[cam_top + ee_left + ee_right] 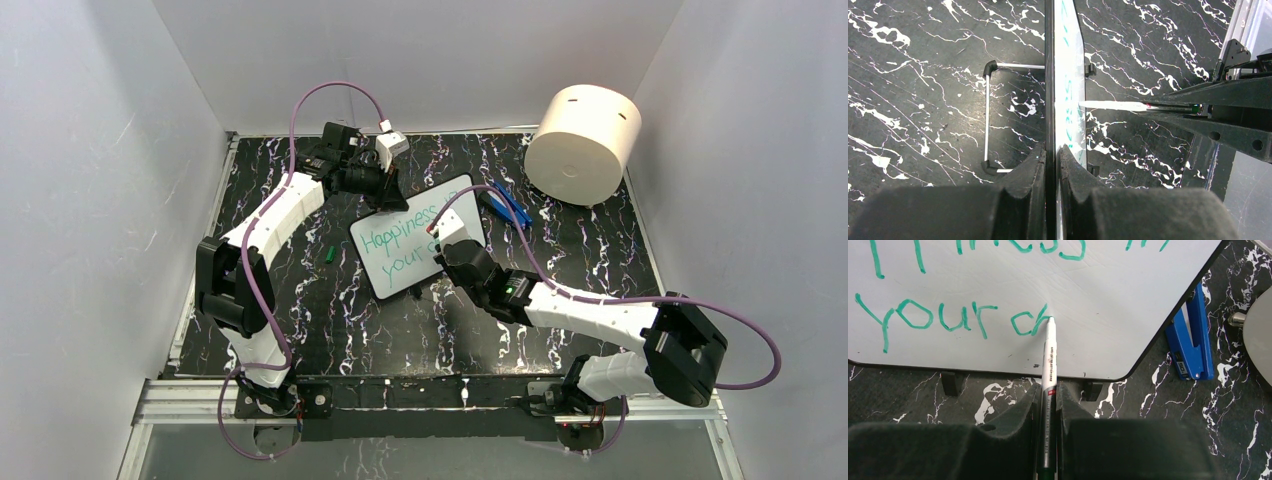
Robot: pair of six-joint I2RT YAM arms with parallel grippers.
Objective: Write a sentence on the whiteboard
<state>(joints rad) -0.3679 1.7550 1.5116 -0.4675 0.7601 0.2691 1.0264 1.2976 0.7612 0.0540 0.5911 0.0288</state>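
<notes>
The whiteboard [415, 240] stands tilted on small feet in the middle of the black marbled table. My left gripper [390, 193] is shut on its far edge; in the left wrist view the board [1068, 75] runs edge-on between the left gripper's [1053, 152] jaws. The sentence [395, 237] is in teal-green, reading "Happiness in" above and "your ch" [948, 320] below. My right gripper [1048, 397] is shut on a white and grey marker [1049, 355]. Its tip touches the board [1108, 295] at the end of "ch". The marker [1113, 105] also shows from the side.
A big cream cylinder [583, 145] lies at the back right. A blue clip-like object [1190, 345] lies just right of the board. A small green cap [329, 254] rests left of the board. A wire stand [990, 117] lies behind the board. White walls enclose the table.
</notes>
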